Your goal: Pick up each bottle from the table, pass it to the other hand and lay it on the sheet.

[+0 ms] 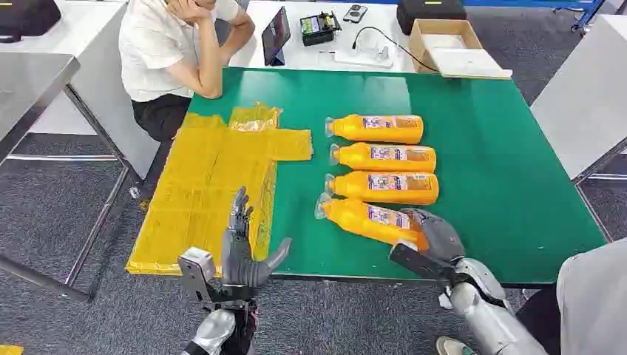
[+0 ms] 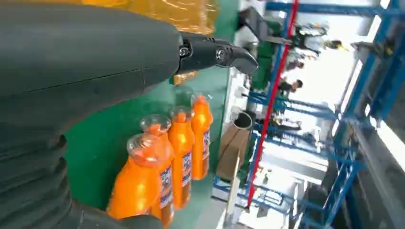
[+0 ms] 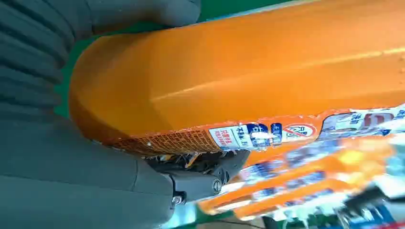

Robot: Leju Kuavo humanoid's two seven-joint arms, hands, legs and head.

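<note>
From the head view, the right hand is wrapping around the base of the nearest bottle, which is lying on the green table. The left hand is hovering open and empty over the yellow sheet.

Left wrist view: fingers are reaching out, holding nothing.

Right wrist view: that bottle is sitting tight in the grasp.

Small Chinese print, too fine to read, and a red prohibition sign on the nearest bottle's label.
</note>
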